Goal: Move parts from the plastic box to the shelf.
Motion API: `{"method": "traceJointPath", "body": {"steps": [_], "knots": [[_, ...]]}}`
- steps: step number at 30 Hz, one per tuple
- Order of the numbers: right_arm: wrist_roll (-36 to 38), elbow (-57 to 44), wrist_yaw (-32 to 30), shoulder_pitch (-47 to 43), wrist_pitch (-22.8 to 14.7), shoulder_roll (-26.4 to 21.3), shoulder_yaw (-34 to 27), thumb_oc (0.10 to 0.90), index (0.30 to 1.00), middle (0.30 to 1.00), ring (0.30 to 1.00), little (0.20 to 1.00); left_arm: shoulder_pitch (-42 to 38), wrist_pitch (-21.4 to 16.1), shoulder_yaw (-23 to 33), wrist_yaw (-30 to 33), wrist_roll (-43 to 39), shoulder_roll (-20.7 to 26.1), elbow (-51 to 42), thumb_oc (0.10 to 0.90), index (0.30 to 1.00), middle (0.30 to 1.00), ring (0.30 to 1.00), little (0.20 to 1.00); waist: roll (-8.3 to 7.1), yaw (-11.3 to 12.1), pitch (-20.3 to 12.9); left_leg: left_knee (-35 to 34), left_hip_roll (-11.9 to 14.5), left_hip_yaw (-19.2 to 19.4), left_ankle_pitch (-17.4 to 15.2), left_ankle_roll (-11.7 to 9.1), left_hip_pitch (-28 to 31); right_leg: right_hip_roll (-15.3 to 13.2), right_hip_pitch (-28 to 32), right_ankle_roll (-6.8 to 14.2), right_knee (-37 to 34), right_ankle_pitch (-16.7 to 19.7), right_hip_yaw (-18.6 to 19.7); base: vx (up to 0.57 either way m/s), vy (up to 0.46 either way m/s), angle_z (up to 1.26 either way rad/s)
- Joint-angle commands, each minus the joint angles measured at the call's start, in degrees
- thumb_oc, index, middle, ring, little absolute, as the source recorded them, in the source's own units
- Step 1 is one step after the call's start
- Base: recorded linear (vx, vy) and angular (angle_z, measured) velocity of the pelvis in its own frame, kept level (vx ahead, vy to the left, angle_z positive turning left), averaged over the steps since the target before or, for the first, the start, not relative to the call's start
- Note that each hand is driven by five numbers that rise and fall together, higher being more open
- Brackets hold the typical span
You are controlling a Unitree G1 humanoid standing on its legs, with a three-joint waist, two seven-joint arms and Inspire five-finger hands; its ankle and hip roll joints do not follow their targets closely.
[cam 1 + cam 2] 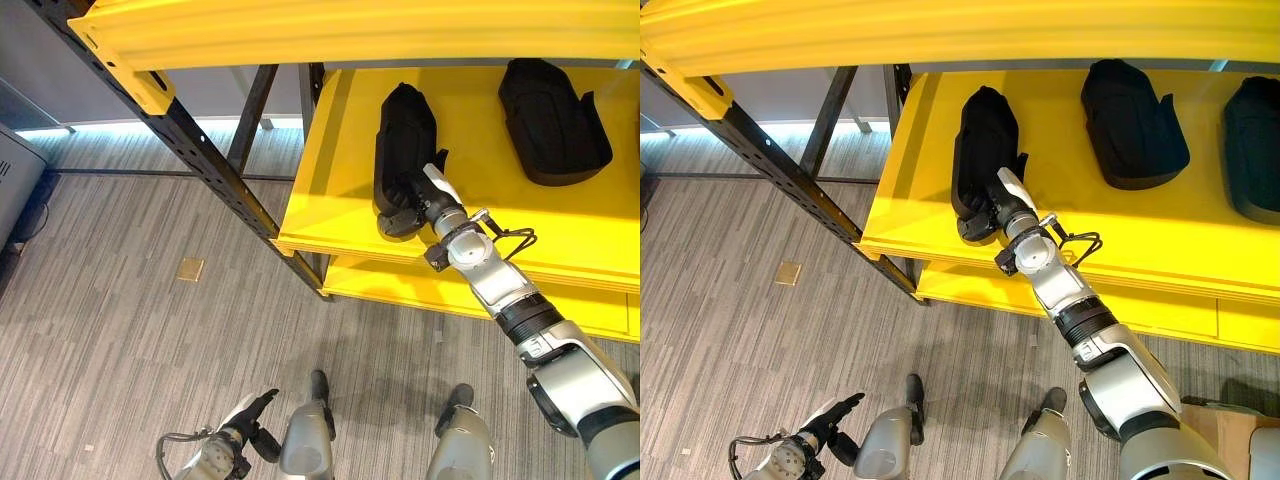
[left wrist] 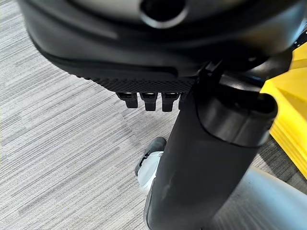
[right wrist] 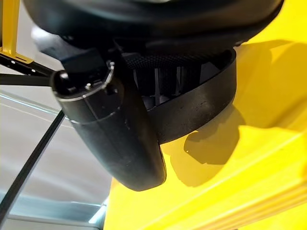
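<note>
You will find no readable writing on any part or on the shelf point(image 1: 330, 190). Your right hand point(image 1: 420, 200) reaches up from the lower right of the frame to the middle of the left eye view, arm stretched long, and meets the near end of a black part point(image 1: 402, 140) lying on the yellow shelf board near its left edge. In the right wrist view the thumb point(image 3: 115, 139) lies along the outside of the part's rim point(image 3: 201, 110) and the fingers sit inside it — curled round the rim, so the hand is grasping the part. A second black part point(image 1: 550, 120) lies further right on the same board; a third point(image 1: 1252, 150) is cut off at the right edge of the right eye view. Your left hand point(image 1: 255, 420) hangs low at the bottom left, over the floor point(image 1: 120, 330), fingers relaxed and holding nothing. A small brass floor plate point(image 1: 190, 268) sits left of centre.
</note>
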Motion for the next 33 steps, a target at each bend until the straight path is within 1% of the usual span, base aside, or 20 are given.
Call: {"method": "traceJointPath", "body": {"steps": [1, 5, 7, 11, 13, 16, 17, 20, 22, 23, 27, 28, 30, 33], "knots": [[-2.33, 2.38, 0.72, -10.02, -4.32, -0.53, -0.71, 0.400, 0.300, 0.300, 0.300, 0.300, -0.02, -1.15, -3.24, 0.92, -2.49, 4.12, -3.59, 0.900, 1.000, 1.000, 1.000, 1.000, -0.54, 0.75, -0.45, 1.70, 0.12, 4.01, -2.47, 1.62, 1.85, 0.53, 3.52, 0.98, 4.00, -8.30, -0.60, 0.00, 0.000, 0.00], [-2.95, 4.33, 0.07, -11.96, -5.11, -1.12, 0.95, 0.400, 0.300, 0.300, 0.300, 0.300, -0.06, -1.02, -3.55, 1.08, -2.83, 4.20, -3.57, 0.900, 1.000, 1.000, 1.000, 1.000, -0.62, 1.37, -0.03, 1.70, 0.24, 3.71, -2.24, 1.53, 1.63, 0.37, 3.56, 0.97, 3.99, -8.16, -1.05, 0.01, 0.016, 0.04], [-4.50, 5.59, 0.09, -13.18, -5.55, -1.53, 1.09, 0.400, 0.300, 0.300, 0.300, 0.300, 0.07, -0.98, -3.72, 1.02, -3.14, 4.55, -3.86, 0.900, 1.000, 1.000, 1.000, 1.000, -0.60, 1.75, 0.24, 1.80, 0.23, 3.48, -2.21, 1.45, 1.29, 0.21, 3.30, 1.03, 4.19, -8.12, -1.28, 0.00, 0.030, 0.04], [-4.98, 7.60, -1.86, -15.17, -6.95, -2.20, 2.30, 0.400, 0.300, 0.300, 0.300, 0.300, 0.43, -1.29, -4.01, 1.60, -3.59, 4.54, -3.57, 0.900, 1.000, 1.000, 1.000, 1.000, -0.71, 2.59, 0.64, 1.86, 0.25, 3.07, -2.07, 1.41, 0.81, 0.03, 3.22, 1.11, 4.18, -7.98, -1.86, 0.01, 0.035, 0.07], [-5.38, 8.16, -2.87, -16.29, -6.63, -2.29, 2.40, 0.400, 0.300, 0.300, 0.300, 0.300, 0.51, -1.10, -4.19, 1.67, -3.61, 4.53, -3.67, 0.900, 1.000, 1.000, 1.000, 1.000, -0.86, 3.01, 0.92, 1.88, 0.25, 2.89, -1.95, 1.40, 0.47, -0.09, 3.04, 1.16, 4.22, -7.82, -2.19, 0.01, 0.054, 0.03], [-4.73, 9.81, -5.06, -17.92, -7.13, -2.82, 2.53, 0.400, 0.300, 0.300, 0.300, 0.300, 0.87, -1.45, -4.60, 2.35, -4.09, 4.29, -3.27, 0.900, 1.000, 1.000, 1.000, 1.000, -1.06, 3.61, 1.25, 2.09, 0.26, 2.62, -1.95, 1.40, 0.10, -0.36, 3.09, 1.21, 4.32, -7.73, -2.67, 0.03, 0.067, 0.08], [-5.11, 11.00, -6.03, -19.14, -7.90, -3.27, 2.37, 0.400, 0.300, 0.300, 0.300, 0.300, 1.12, -1.63, -4.65, 2.85, -4.67, 4.30, -3.14, 0.900, 1.000, 1.000, 1.000, 1.000, -1.29, 4.10, 1.42, 2.19, 0.25, 2.30, -1.89, 1.35, -0.21, -0.35, 3.23, 1.32, 4.03, -7.53, -3.02, 0.04, 0.080, 0.10], [-4.35, 12.59, -6.73, -20.64, -8.32, -4.40, 2.48, 0.400, 0.300, 0.300, 0.300, 0.300, 1.26, -1.09, -4.77, 2.70, -4.67, 4.55, -3.14, 0.900, 1.000, 1.000, 1.000, 1.000, -1.55, 4.87, 1.88, 2.55, 0.13, 1.90, -1.86, 1.42, -0.93, -0.75, 3.21, 1.64, 3.83, -7.10, -3.62, 0.02, 0.114, 0.08], [-4.02, 13.41, -6.76, -21.26, -8.09, -4.82, 2.63, 0.400, 0.300, 0.300, 0.300, 0.300, 1.61, -1.55, -4.66, 2.95, -4.86, 4.63, -2.40, 0.900, 1.000, 1.000, 1.000, 1.000, -1.85, 5.23, 2.21, 2.99, -0.14, 1.78, -2.24, 1.52, -0.91, -1.09, 3.73, 1.94, 3.86, -7.22, -3.91, 0.04, 0.100, 0.11], [-2.64, 13.93, -6.62, -21.70, -7.65, -5.13, 2.67, 0.400, 0.300, 0.300, 0.300, 0.300, 1.70, -1.94, -4.69, 2.63, -4.76, 4.68, -2.14, 0.900, 1.000, 1.000, 1.000, 1.000, -2.01, 5.59, 2.26, 3.37, -0.37, 1.55, -2.34, 1.76, -1.23, -1.24, 3.90, 2.07, 3.74, -6.95, -4.10, 0.05, 0.128, 0.15], [-2.70, 15.62, -6.92, -22.07, -7.23, -5.11, 2.72, 0.400, 0.300, 0.300, 0.300, 0.300, 1.94, -2.73, -4.92, 2.22, -4.31, 4.66, -1.32, 0.900, 1.000, 1.000, 1.000, 1.000, -2.55, 6.24, 2.64, 4.78, -1.17, 1.31, -3.38, 2.44, -1.53, -2.09, 5.43, 2.77, 3.41, -6.89, -4.46, 0.04, 0.121, 0.08], [-2.34, 16.81, -7.42, -22.54, -6.64, -4.93, 2.88, 0.400, 0.300, 0.300, 0.300, 0.300, 1.68, -3.04, -5.32, 2.03, -4.19, 4.59, -0.60, 0.900, 1.000, 1.000, 1.000, 1.000, -2.82, 6.69, 2.63, 5.01, -1.65, 1.28, -3.55, 2.85, -1.73, -2.58, 6.47, 3.08, 2.86, -6.39, -4.78, 0.05, 0.094, 0.04], [-1.80, 18.16, -8.58, -22.68, -6.76, -5.12, 2.81, 0.400, 0.300, 0.300, 0.300, 0.300, 1.44, -3.54, -5.84, 1.62, -3.44, 4.73, -0.53, 0.900, 1.000, 1.000, 1.000, 1.000, -3.12, 7.06, 2.57, 5.05, -2.02, 1.49, -3.65, 3.20, -1.90, -2.77, 7.79, 3.25, 1.72, -5.73, -5.12, 0.06, 0.068, 0.09], [-1.47, 19.35, -9.02, -23.50, -6.72, -5.20, 2.67, 0.400, 0.300, 0.300, 0.300, 0.300, 1.53, -3.18, -6.33, 2.45, -4.39, 5.24, -0.88, 0.900, 1.000, 1.000, 1.000, 1.000, -3.46, 7.62, 2.58, 5.23, -2.16, 1.77, -3.80, 3.17, -2.16, -2.78, 9.10, 3.54, -0.19, -4.92, -5.87, 0.02, -0.011, 0.06]]}}
